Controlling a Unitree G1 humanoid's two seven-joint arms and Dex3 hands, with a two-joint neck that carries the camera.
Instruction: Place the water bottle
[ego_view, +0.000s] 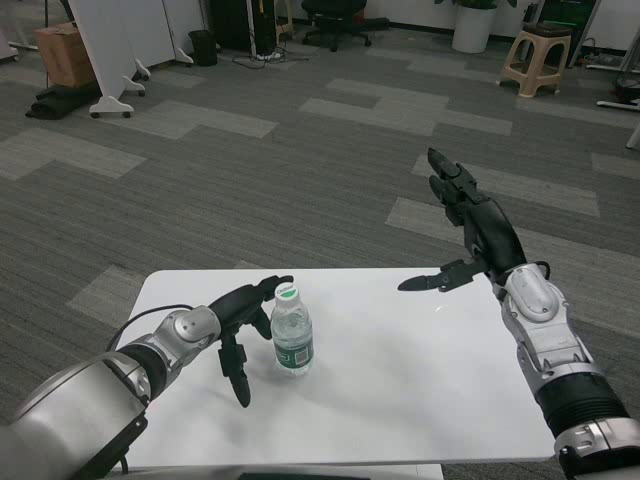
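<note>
Standing upright just beside left hand (238, 325) — water bottle (291, 335), untouched — fingers spread, both hands empty.

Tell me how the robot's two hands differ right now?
The left hand is low over the white table, right beside the water bottle; the right hand is raised, far from the bottle. The left hand's fingers reach toward the bottle, one pointing down at the table, while the right hand's fingers are spread upward. Whether the left hand touches the bottle, I cannot tell. Both are black, on silver forearms, and hold nothing.
</note>
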